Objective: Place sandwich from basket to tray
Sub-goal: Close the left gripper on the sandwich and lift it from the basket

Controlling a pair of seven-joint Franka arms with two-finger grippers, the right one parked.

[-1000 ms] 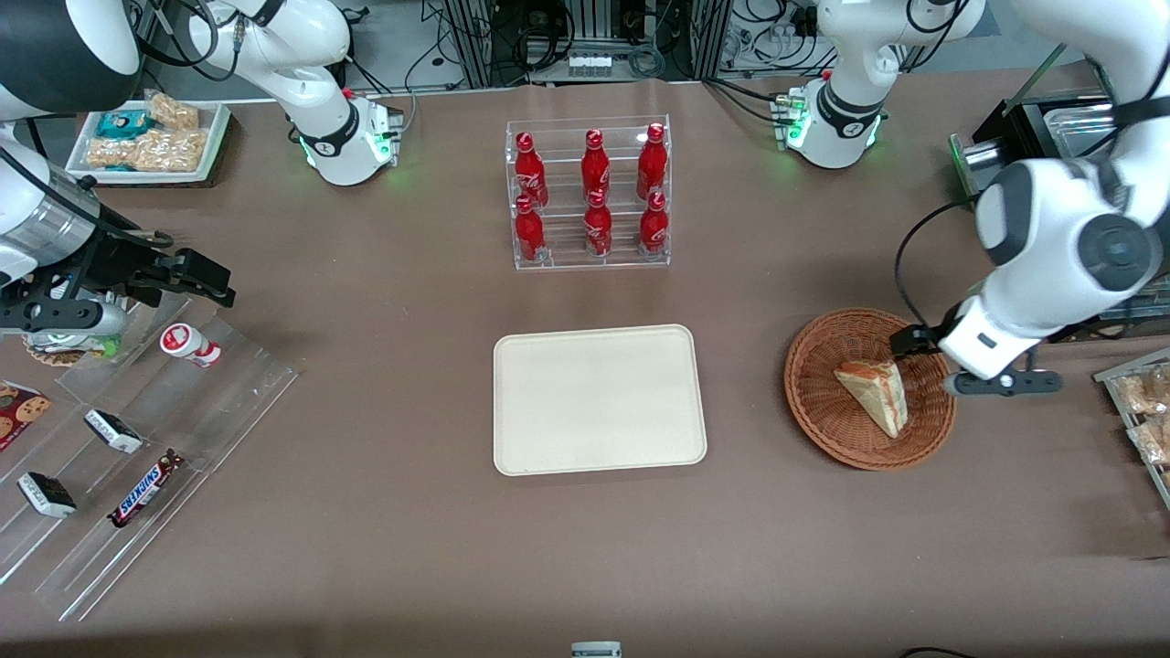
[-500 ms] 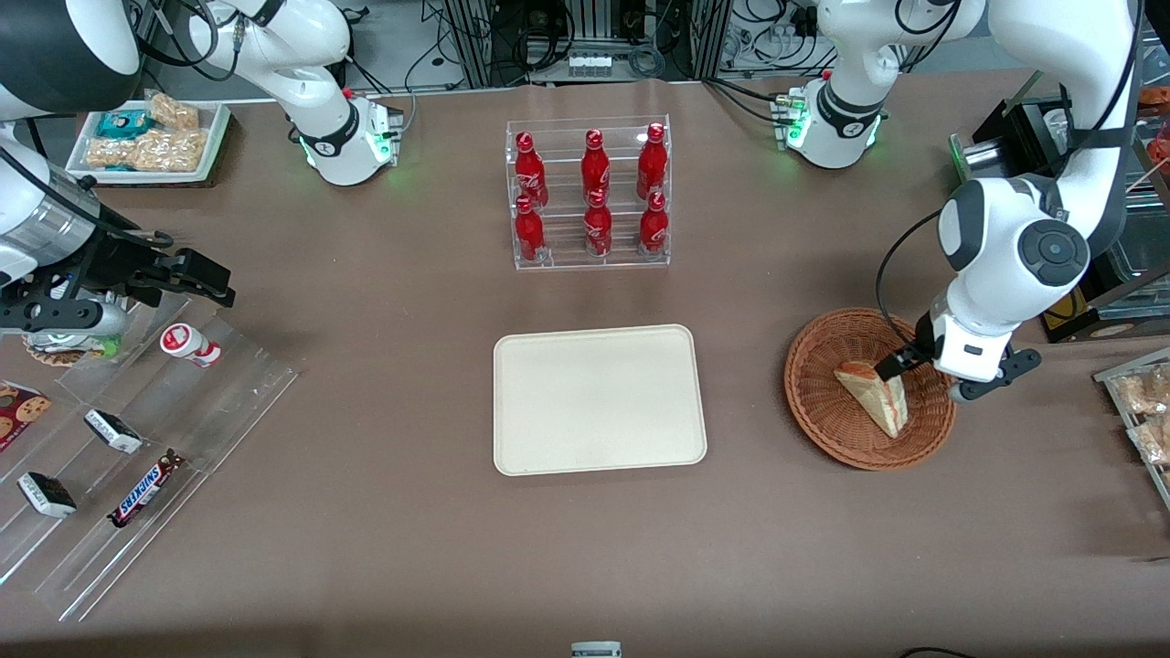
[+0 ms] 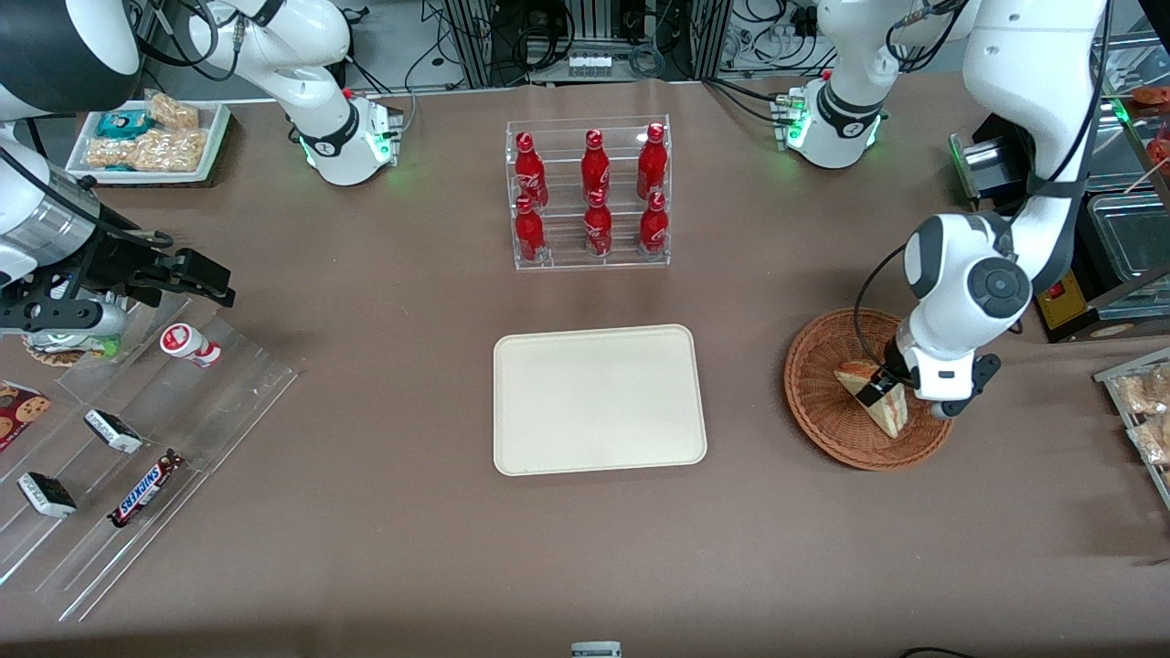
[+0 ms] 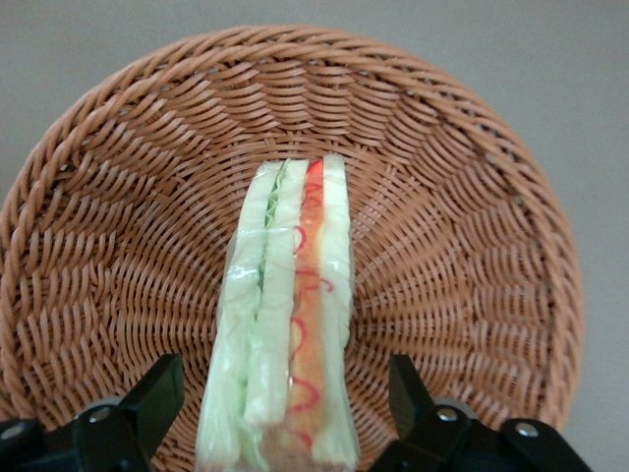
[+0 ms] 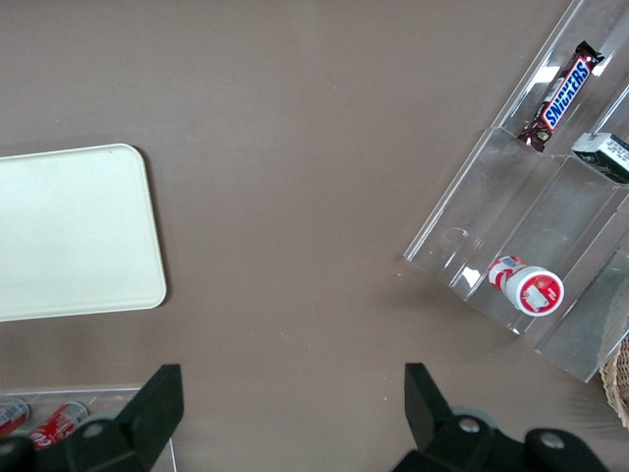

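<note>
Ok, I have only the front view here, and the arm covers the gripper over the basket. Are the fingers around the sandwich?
Observer: Yes. In the left wrist view the gripper is open, with one of its fingers on each side of the sandwich.
Operator: Do they touch it?
Observer: No, a gap of basket weave shows on both sides.
Operator: Which face is toward the wrist camera?
Observer: The cut edge, with green and red-orange layers.

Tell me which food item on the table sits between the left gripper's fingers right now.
The sandwich in the basket: the open gripper straddles it; every other snack lies elsewhere.
</note>
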